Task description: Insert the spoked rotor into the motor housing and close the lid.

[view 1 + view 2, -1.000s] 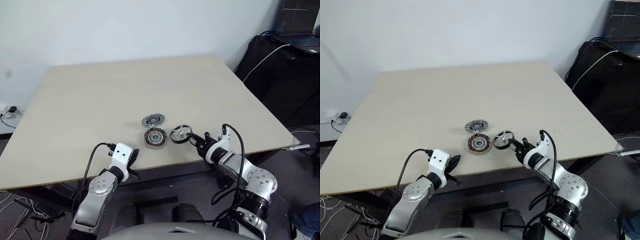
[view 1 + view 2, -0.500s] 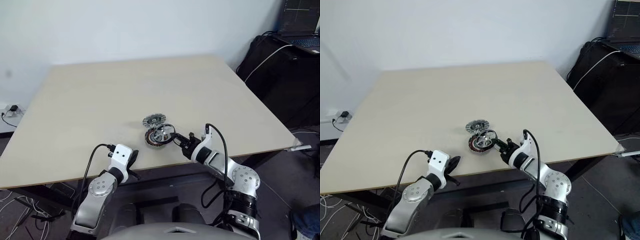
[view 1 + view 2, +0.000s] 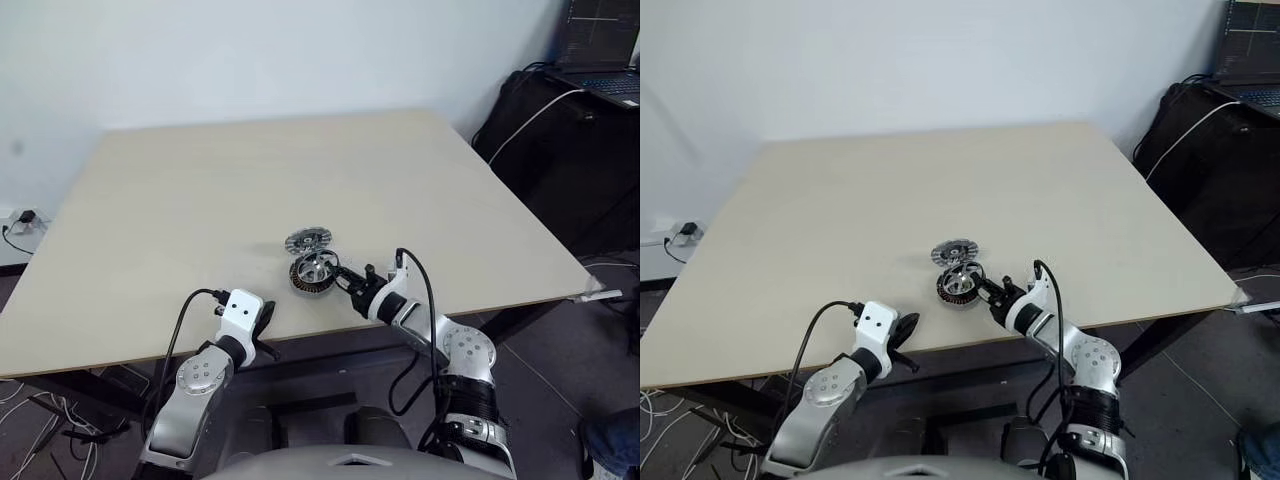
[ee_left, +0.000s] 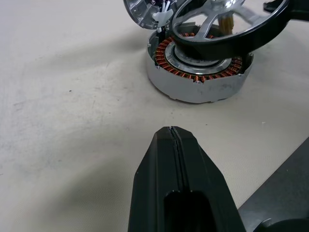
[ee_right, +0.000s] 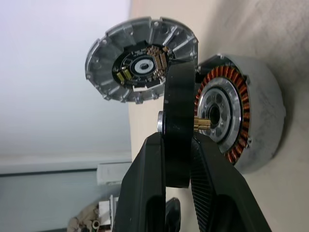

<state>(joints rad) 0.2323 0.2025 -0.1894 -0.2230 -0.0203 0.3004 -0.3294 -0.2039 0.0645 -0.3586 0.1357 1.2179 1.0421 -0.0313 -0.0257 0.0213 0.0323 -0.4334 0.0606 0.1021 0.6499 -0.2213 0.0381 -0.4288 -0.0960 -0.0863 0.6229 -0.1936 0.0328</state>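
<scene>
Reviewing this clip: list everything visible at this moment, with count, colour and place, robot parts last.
table: one, pale beige, fills the middle of the scene.
motor housing: one, grey shell with copper windings, on the table near its front edge.
lid: one, silver-grey with fins, on the table just behind the housing.
spoked rotor: one, silver spokes in a dark rim, held tilted over the housing.
laptop: one, dark, on the black stand at far right.
wall socket: one, white, low on the wall at left.
left gripper: black, shut, holding nothing, near the table's front edge.
right gripper: black, shut on the rotor's rim.
</scene>
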